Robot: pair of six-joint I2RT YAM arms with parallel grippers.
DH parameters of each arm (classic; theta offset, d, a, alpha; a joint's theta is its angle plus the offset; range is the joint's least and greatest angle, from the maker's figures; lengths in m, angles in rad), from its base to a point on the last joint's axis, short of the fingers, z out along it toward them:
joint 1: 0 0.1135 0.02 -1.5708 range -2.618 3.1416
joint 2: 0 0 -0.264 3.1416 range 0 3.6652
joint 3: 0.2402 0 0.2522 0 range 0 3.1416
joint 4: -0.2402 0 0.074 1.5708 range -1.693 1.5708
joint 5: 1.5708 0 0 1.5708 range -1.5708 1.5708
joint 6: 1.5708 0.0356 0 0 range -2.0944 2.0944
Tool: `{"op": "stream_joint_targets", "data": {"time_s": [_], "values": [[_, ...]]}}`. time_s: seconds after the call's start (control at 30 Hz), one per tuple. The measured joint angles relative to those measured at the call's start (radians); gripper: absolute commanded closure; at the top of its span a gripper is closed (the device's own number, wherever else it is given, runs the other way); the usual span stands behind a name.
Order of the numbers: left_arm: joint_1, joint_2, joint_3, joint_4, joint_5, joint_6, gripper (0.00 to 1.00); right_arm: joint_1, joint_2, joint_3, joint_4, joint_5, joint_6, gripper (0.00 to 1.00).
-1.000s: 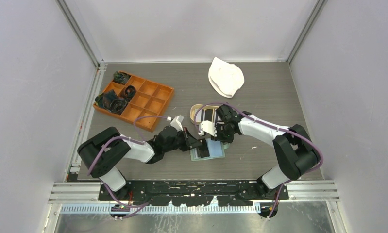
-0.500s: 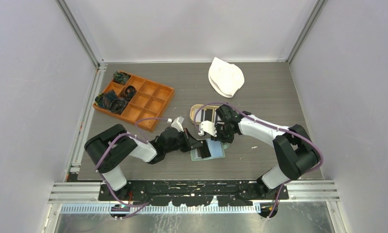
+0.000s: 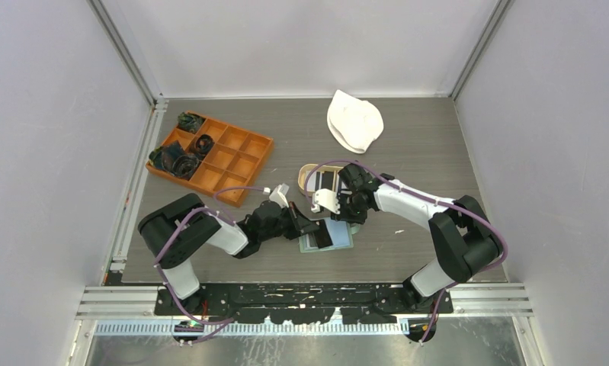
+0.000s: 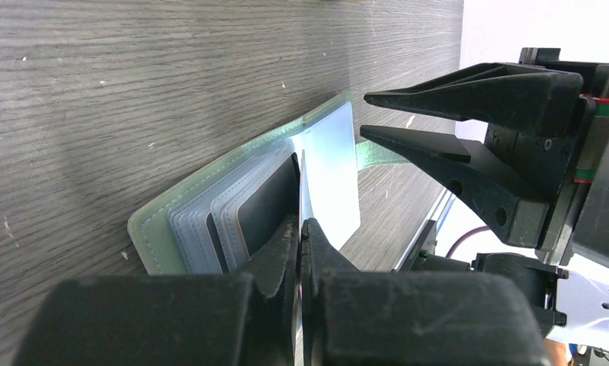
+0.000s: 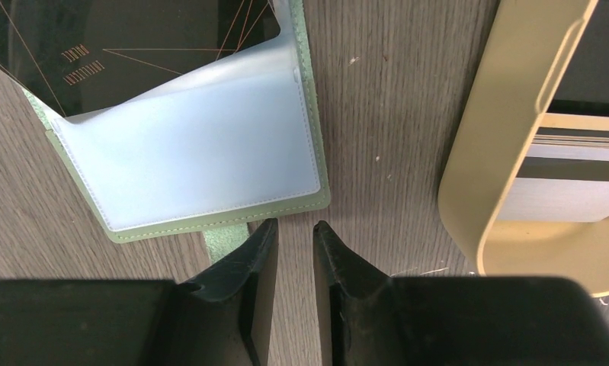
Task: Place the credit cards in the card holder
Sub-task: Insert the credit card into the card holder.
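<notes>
Left gripper (image 4: 301, 226) pinched shut on a black card at the card holder (image 4: 160, 229). Right gripper (image 5: 295, 229) just beside the holder's 6 o'clock edge in its own view, jaws a sliver apart, table (image 5: 377, 114) showing between, nothing gripped. Over the last second, only the left elbow swung toward 3 o'clock; grippers and holder unmoved. Fresh card already in the left gripper; remaining credit cards (image 5: 568, 179) in the tan tray (image 5: 469, 152), at 12 o'clock of the holder seen from overhead
</notes>
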State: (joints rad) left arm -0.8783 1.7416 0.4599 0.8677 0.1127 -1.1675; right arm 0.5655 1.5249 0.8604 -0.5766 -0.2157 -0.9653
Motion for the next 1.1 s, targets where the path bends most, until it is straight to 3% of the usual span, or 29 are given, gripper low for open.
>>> {"op": "stream_joint_targets", "data": {"time_s": [1.1], "values": [[-0.011, 0.056, 0.113, -0.120, 0.049, -0.068, 1.00, 0.000, 0.000, 0.000, -0.001, -0.004, 0.000, 0.66]]}}
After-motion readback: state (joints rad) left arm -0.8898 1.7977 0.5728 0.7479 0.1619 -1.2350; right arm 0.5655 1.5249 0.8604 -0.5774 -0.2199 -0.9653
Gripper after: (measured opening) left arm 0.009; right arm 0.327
